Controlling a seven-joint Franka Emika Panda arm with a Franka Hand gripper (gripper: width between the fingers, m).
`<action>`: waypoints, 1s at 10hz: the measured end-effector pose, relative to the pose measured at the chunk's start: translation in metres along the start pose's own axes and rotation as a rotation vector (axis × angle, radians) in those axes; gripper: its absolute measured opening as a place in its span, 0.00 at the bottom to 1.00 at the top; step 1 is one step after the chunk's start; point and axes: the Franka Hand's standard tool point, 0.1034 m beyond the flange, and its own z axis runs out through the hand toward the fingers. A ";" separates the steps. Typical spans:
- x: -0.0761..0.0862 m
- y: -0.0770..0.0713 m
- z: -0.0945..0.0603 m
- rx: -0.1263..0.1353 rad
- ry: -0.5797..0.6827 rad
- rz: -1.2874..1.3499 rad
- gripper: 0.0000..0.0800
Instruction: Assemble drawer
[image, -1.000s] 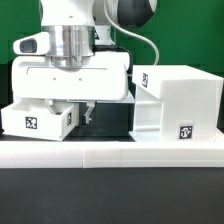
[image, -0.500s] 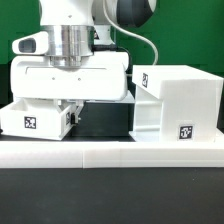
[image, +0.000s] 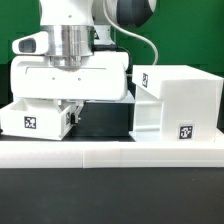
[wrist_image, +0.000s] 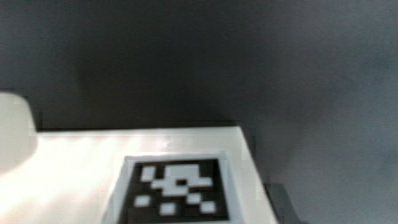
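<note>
One small white open-topped tray (image: 38, 116) with a square tag on its front sits at the exterior view's left. The boxy white housing (image: 176, 103), tagged low on its front, stands at the right. My gripper (image: 72, 112) hangs straight down between them, against the tray's right wall, and its fingers look closed on that wall. The broad white hand hides the back of the tray's top. The wrist view shows a white tagged face of the tray (wrist_image: 178, 185) very close, over dark table; no fingers show there. A second tray is not in view.
A long low white rail (image: 110, 152) runs across the front of the black table. A green backdrop shows behind the arm. A rounded white shape (wrist_image: 13, 130) sits at the edge of the wrist view.
One second ago a finger stood apart to the right of the tray's wall. It has since moved in toward the wall. Nothing has moved in the last half second.
</note>
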 end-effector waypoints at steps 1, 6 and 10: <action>-0.001 0.001 -0.008 0.007 -0.012 -0.072 0.05; -0.008 0.007 -0.014 0.017 -0.029 -0.273 0.05; -0.007 0.004 -0.014 0.010 -0.031 -0.513 0.05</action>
